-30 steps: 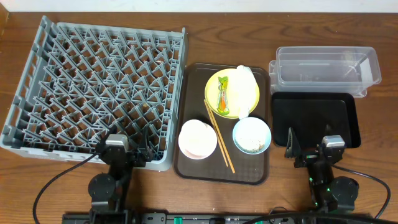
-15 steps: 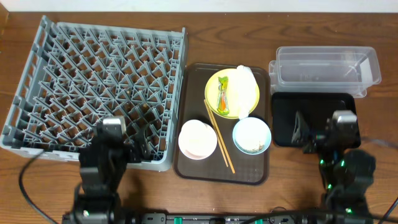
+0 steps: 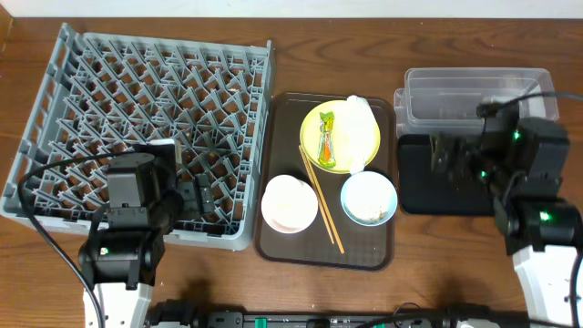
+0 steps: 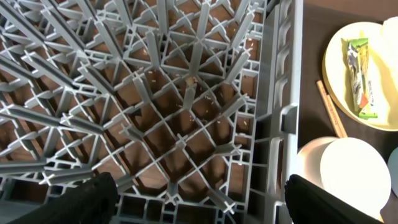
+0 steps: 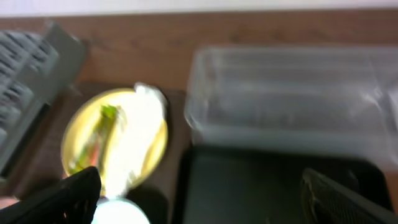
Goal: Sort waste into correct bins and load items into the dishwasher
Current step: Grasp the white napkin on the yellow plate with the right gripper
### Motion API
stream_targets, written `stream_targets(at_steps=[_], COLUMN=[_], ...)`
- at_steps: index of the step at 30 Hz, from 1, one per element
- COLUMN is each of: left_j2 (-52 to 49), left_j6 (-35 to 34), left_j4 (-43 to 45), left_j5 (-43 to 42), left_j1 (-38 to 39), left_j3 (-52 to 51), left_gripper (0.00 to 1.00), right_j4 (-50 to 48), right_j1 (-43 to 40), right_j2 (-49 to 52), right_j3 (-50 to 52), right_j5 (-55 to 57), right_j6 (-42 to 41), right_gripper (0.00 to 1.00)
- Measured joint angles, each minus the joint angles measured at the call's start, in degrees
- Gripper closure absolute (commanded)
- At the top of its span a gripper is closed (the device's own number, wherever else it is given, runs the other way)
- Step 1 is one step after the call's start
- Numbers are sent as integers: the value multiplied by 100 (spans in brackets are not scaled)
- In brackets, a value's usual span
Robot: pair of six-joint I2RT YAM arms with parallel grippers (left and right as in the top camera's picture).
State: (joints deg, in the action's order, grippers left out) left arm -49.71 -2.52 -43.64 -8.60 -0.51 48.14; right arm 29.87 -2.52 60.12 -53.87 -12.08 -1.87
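Observation:
The grey dishwasher rack (image 3: 137, 109) fills the left. On the brown tray, a yellow plate (image 3: 339, 137) carries the green-and-orange wrapper (image 3: 325, 141) and the white napkin (image 3: 358, 128). Nearer me stand a white bowl (image 3: 290, 203) and a light blue bowl (image 3: 369, 198) with crumbs in it, with chopsticks (image 3: 322, 200) between them. My left gripper (image 3: 196, 194) hangs open over the rack's near right corner (image 4: 186, 93). My right gripper (image 3: 446, 157) hangs open over the black tray (image 3: 460, 182), facing the clear tub. The clear tub (image 3: 474, 96) sits behind the black tray.
The dark brown serving tray (image 3: 273, 241) lies between the rack and the bins. Tiny crumbs (image 4: 199, 99) dot the table under the rack's lattice. The right wrist view is blurred. Bare wood runs along the table's back edge.
Both arms have risen and the right one has reached forward: the left gripper still over the rack's corner, the right one over the black tray. Both stay open and empty.

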Motion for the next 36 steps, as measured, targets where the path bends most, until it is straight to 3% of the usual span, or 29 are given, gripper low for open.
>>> stream_targets(at_steps=[7,16,26,36], left_j2=[-4,-4,-4,-4], left_j6=[0,0,0,0], left_j4=[-4,-2,-4,-4], left_j5=[0,0,0,0], left_j1=[22,22,22,22], left_j3=[0,0,0,0], left_gripper=[11,11,11,11], right_j4=[-682,-437,-516,-833], right_j1=[289,1591,2225,2514], right_j2=[568,1821,3436,4542], right_j3=[-52,-876,-1106,-1106], right_j5=[-669,-61,922,1082], right_j6=[0,-120,-595,-1163], right_gripper=[1,5,32,44])
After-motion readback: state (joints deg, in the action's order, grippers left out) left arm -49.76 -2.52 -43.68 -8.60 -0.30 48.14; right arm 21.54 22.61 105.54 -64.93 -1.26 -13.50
